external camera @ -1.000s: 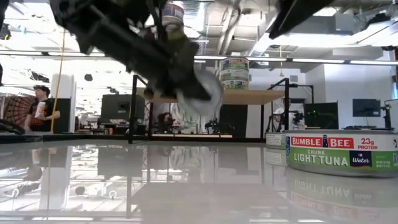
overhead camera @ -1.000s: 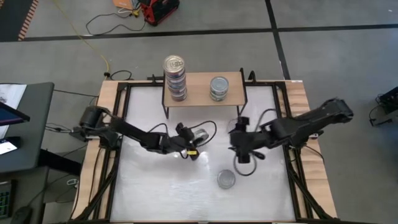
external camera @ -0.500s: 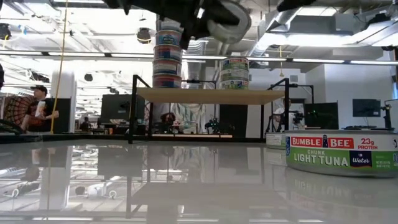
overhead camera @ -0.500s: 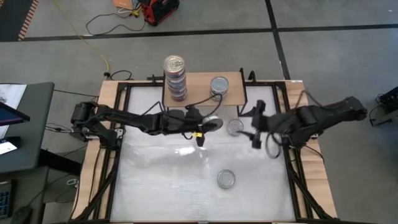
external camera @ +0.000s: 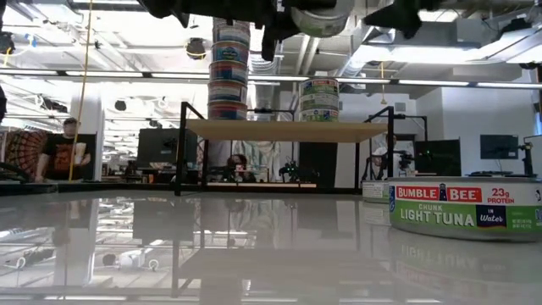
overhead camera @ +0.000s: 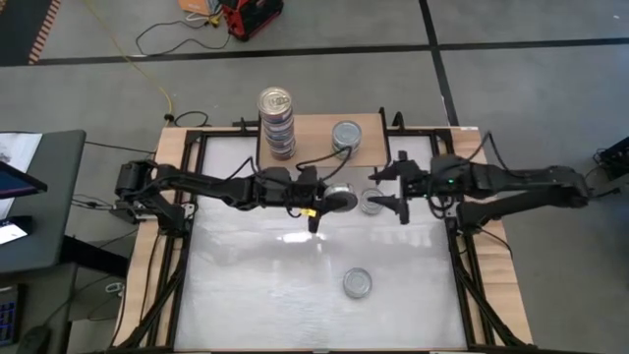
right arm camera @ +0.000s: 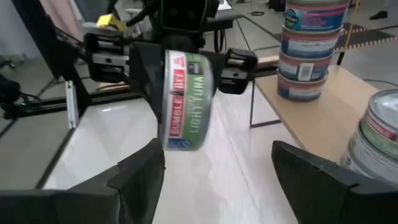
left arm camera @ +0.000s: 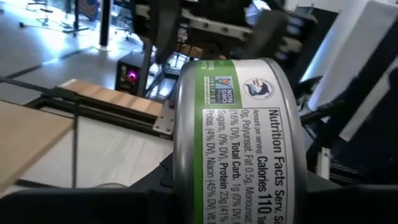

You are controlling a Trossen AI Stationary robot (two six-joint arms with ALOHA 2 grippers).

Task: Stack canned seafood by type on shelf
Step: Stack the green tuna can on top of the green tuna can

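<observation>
My left gripper (overhead camera: 330,202) is raised in front of the shelf (overhead camera: 316,146), shut on a green-labelled tuna can (overhead camera: 340,200). The right wrist view shows this can (right arm camera: 186,102) turned on edge. My right gripper (overhead camera: 389,189) is open, also raised, and faces that can from the table's right. On the shelf a tall stack of blue-labelled cans (overhead camera: 278,120) with a gold lid stands at the left. A shorter silver-lidded stack (overhead camera: 346,138) stands to its right. Two loose cans rest flat on the table, one (overhead camera: 371,203) under my right gripper and one (overhead camera: 358,283) nearer. My left gripper pinches the can between its two fingers, one finger (right arm camera: 144,68) on each flat end face. The fingers come level from the table's left. The can is lifted clear, its axis about level and its label wall (left arm camera: 249,143) facing the wrist camera.
The shelf's black legs (external camera: 183,148) stand at the far side of the white table (overhead camera: 256,285). In the low view the nearer loose can (external camera: 461,207) fills the right side. A person (external camera: 68,152) stands in the room beyond.
My left gripper has risen and moved toward the table's far right, carrying the can from low over the table up to shelf height. My right gripper has lifted off the table's middle, swung toward the shelf and turned level, uncovering the loose can beneath it.
</observation>
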